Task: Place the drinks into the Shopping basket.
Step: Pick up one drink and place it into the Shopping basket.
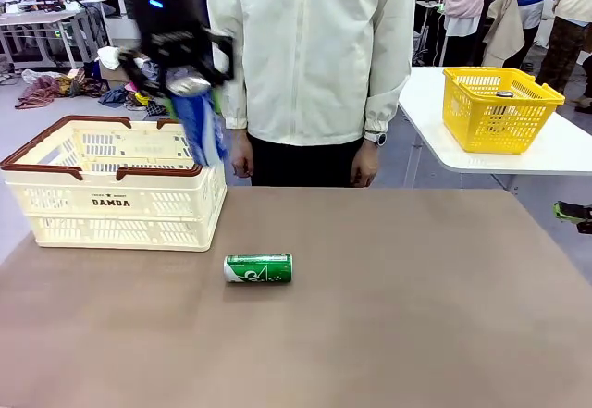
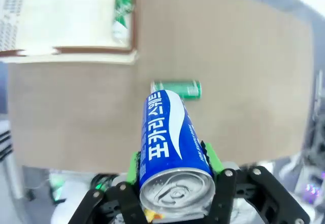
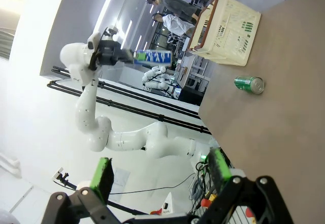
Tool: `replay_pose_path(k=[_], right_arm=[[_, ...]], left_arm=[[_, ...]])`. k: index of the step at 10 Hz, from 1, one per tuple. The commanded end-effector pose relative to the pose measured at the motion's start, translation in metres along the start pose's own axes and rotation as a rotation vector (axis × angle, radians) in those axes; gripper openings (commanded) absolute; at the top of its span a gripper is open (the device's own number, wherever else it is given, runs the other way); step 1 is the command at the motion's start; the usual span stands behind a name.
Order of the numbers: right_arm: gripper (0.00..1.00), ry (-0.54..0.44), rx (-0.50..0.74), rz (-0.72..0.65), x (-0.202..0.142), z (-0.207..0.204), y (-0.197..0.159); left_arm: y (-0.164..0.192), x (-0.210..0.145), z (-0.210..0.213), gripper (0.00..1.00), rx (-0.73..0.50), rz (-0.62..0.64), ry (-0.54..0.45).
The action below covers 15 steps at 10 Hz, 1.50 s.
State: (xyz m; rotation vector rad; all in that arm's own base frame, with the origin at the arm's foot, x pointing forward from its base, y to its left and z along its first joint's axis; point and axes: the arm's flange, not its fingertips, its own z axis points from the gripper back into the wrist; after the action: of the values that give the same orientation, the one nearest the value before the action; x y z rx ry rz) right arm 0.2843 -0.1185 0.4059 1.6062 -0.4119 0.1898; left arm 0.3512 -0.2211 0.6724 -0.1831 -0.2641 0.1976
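My left gripper (image 1: 188, 82) hangs in the air over the right end of the Shopping basket (image 1: 111, 206), shut on a blue and white can (image 1: 202, 130) that points down. In the left wrist view the green pads (image 2: 209, 156) clamp that can (image 2: 167, 132) near its silver top. Inside the basket (image 2: 91, 50) lies a green can (image 2: 123, 16). Another green can (image 1: 258, 268) lies on its side on the brown table, right of the basket (image 3: 228, 28) and apart from it. My right gripper (image 3: 162, 173) stands open and holds nothing, off the table's edge.
A person in a cream jacket stands at the table's far edge, hands (image 1: 242, 160) hanging down near it. A yellow basket (image 1: 500, 103) sits on a separate white table at the back right. The brown table (image 1: 416, 315) is bare right of the green can.
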Motion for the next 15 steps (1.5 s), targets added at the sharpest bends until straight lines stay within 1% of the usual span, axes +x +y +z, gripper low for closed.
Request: replay_pose_path(k=[1,2,3,4,9,10,11,13,14,15], right_arm=[[1.00,-0.010,0.011,-0.009,0.003,0.000,0.005],[1.00,-0.010,0.011,-0.009,0.003,0.000,0.005],[1.00,-0.010,0.011,-0.009,0.003,0.000,0.005],[1.00,-0.010,0.011,-0.009,0.003,0.000,0.005],[1.00,-0.010,0.011,-0.009,0.003,0.000,0.005],[1.00,-0.010,0.011,-0.009,0.003,0.000,0.005],[1.00,-0.010,0.011,-0.009,0.003,0.000,0.005],[1.00,-0.010,0.011,-0.009,0.003,0.000,0.005],[1.00,-0.010,0.011,-0.009,0.003,0.000,0.005],[1.00,-0.010,0.011,-0.009,0.003,0.000,0.005]], left_arm=[[0.054,-0.008,-0.036,0.00,-0.090,0.194,-0.124],[0.079,-0.011,-0.043,0.00,-0.067,0.306,-0.158],[0.092,-0.016,-0.041,0.00,-0.090,0.453,-0.176],[0.075,0.017,-0.019,0.00,-0.060,0.234,-0.102],[0.075,0.017,-0.019,0.00,-0.060,0.234,-0.102],[0.070,0.012,-0.024,0.00,-0.047,0.245,-0.108],[0.081,0.047,-0.015,0.00,0.029,0.272,-0.134],[0.103,0.096,-0.017,0.00,0.103,0.104,-0.084],[0.120,0.125,-0.021,0.00,0.129,0.009,-0.057],[0.140,0.152,-0.029,0.00,0.097,-0.068,-0.018]])
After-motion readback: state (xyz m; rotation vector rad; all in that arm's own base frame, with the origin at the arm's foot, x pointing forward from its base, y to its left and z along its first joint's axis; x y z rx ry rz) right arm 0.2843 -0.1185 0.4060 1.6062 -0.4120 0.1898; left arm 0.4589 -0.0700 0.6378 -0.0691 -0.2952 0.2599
